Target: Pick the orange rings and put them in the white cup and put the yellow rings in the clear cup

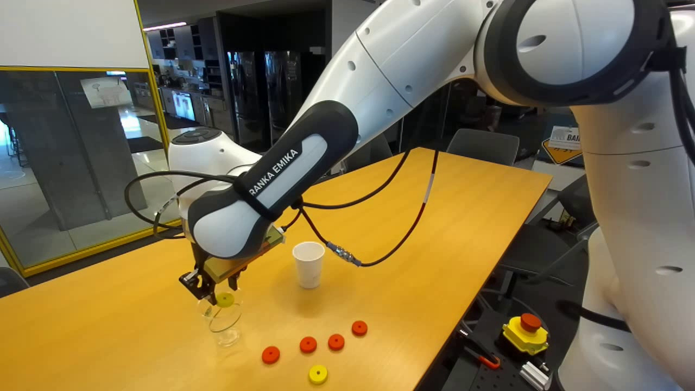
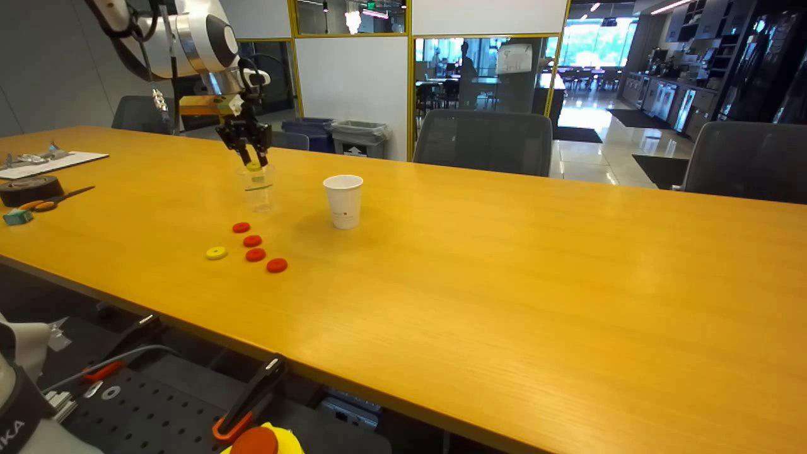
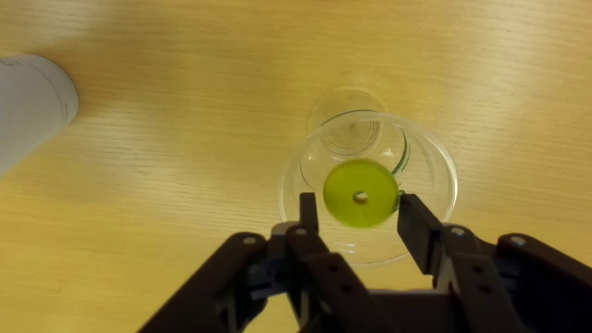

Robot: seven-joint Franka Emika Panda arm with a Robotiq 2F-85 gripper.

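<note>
My gripper (image 1: 223,293) (image 2: 255,161) (image 3: 359,200) is over the mouth of the clear cup (image 1: 225,328) (image 2: 260,198) (image 3: 451,180), which stands upright. A yellow ring (image 1: 225,300) (image 2: 253,167) (image 3: 342,185) is between or just below the fingertips, slightly blurred. A gap shows between it and the left finger in the wrist view, so the jaws look open around it. Another yellow ring (image 1: 314,377) (image 2: 216,253) lies on the table. Several orange rings (image 1: 308,344) (image 2: 255,255) lie near it in a loose row. The white cup (image 1: 309,266) (image 2: 345,202) (image 3: 32,101) stands upright beside the clear cup; its inside is hidden.
A yellow box with a red button (image 1: 524,336) is beside the robot base, off the wooden table (image 2: 536,284). Tape (image 2: 28,189), scissors (image 2: 63,197) and a clipboard (image 2: 57,162) lie at the table's far end. A cable (image 1: 402,239) hangs from the arm near the white cup.
</note>
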